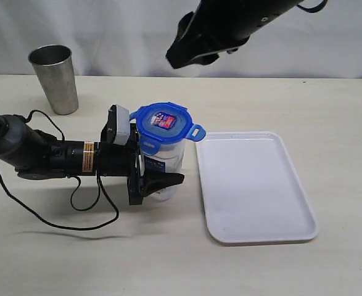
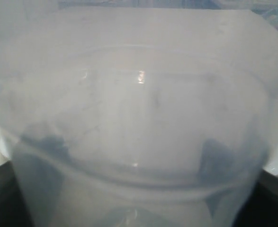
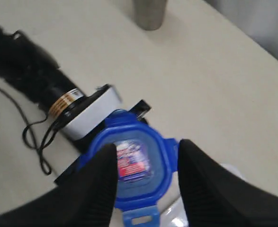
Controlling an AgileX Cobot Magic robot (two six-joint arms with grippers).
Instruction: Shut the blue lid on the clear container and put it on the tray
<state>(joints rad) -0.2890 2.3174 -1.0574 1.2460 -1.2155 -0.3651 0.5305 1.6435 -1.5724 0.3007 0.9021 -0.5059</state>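
- a steel cup [image 1: 54,77] stands upright on the desk [image 1: 292,98], well to the left of the clear container [image 1: 168,154] and farther back.
- the left arm [image 1: 45,154] lies low along the desk, reaching the container from its left; a black cable [image 1: 76,213] loops beside it.
- the left tool [image 1: 159,168] is clamped on the container's side wall; the left wrist view shows only clear plastic close up.
- the container stands upright on the desk, just left of the tray [image 1: 255,185].
- the blue lid [image 1: 165,123] sits on top of the container; the flap on its tray side sticks outward.
- the right tool [image 3: 147,147] hangs well above the container, fingers apart and touching nothing.
- the white tray lies flat.
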